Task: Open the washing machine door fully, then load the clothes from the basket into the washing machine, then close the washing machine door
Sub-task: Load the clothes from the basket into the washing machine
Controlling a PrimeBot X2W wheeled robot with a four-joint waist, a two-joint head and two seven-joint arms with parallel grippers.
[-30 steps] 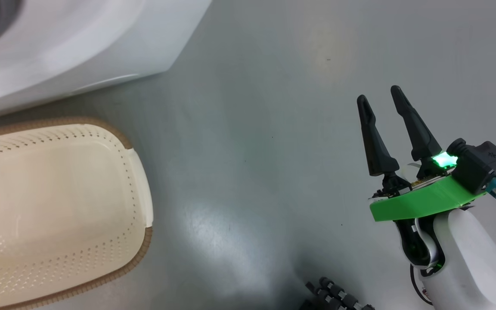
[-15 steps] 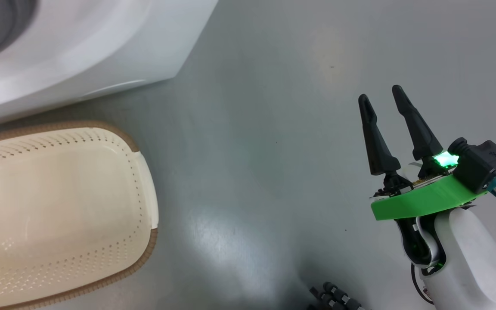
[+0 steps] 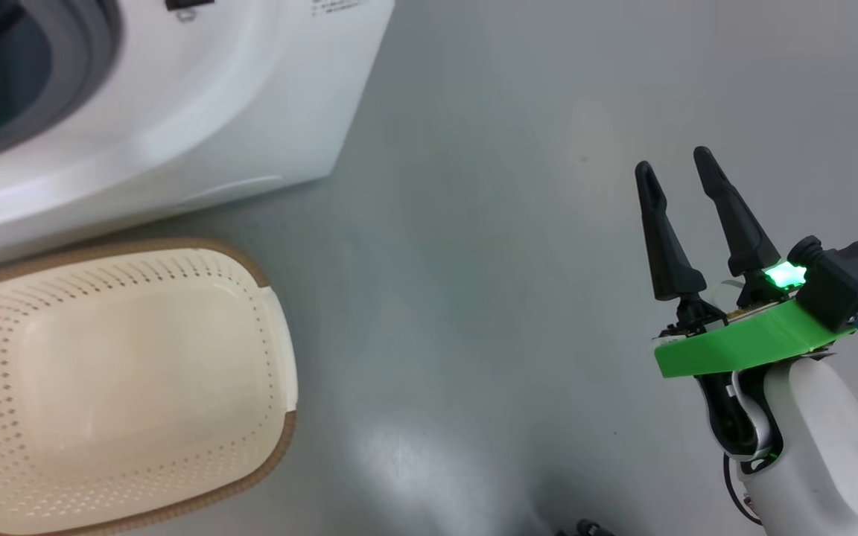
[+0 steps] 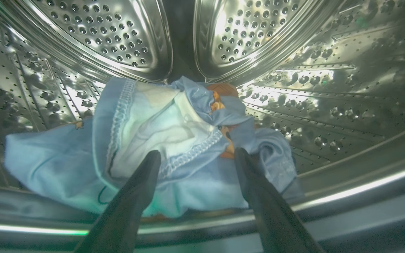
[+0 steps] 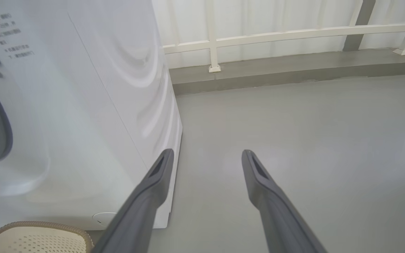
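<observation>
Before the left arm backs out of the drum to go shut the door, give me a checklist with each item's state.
1. Basket emptied: ok, no clothes in the part that shows.
2. Clothes in the drum: ok, heaped at its bottom.
3. Fabric clear of the front lip: cannot tell, its near edge lies right at it.
4. Left gripper released: ok, open above the heap.
5. Right gripper free: ok, open, empty over the floor.
6. Washing machine door's position: open.

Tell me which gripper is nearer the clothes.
Left. The left gripper is inside the drum, open, fingers pointing at the clothes just ahead. The right gripper is open over the floor, outside the washing machine.
</observation>
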